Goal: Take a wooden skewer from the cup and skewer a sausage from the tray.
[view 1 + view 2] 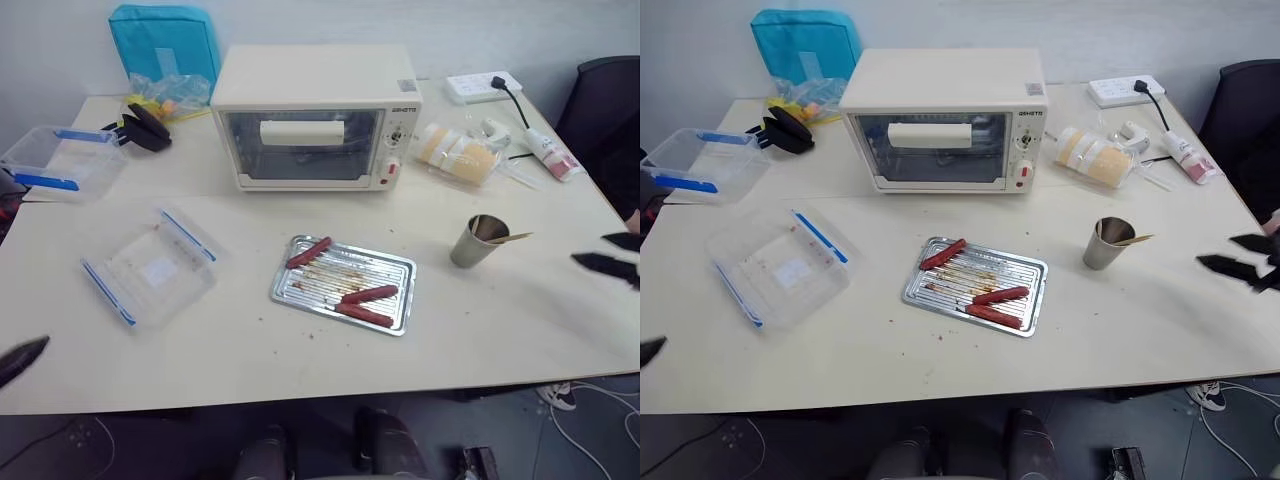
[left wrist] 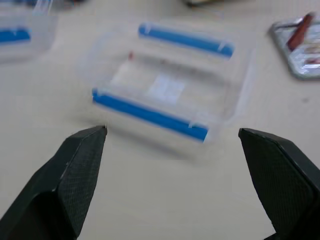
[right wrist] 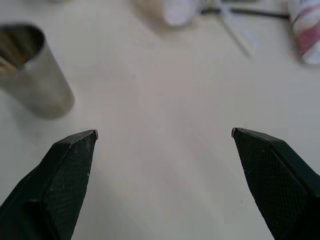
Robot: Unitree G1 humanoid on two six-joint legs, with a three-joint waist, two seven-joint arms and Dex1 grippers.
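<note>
Tray [image 1: 405,268] mid-tabletop toward near edge, three sausages [image 1: 369,294] inside. Cup [image 1: 470,248] right of tray, skewer [image 1: 510,238] tilted out over rim. Right pincer [image 1: 612,254] at right edge, spread wide, empty. Left pincer [image 2: 172,132] spread, empty, facing tub [image 2: 170,90].

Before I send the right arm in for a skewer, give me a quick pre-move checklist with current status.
1. Right gripper open and empty: ok.
2. Left gripper open and empty: ok.
3. Cup upright on the table: ok.
4. Wooden skewer reachable, its end sticking out over the cup's rim toward the right gripper: ok; how many skewers are inside, cannot tell.
5. Path from right gripper to cup is bare table: ok.
6. Tray holds three sausages, one at the far corner and two near the front edge: ok.
</note>
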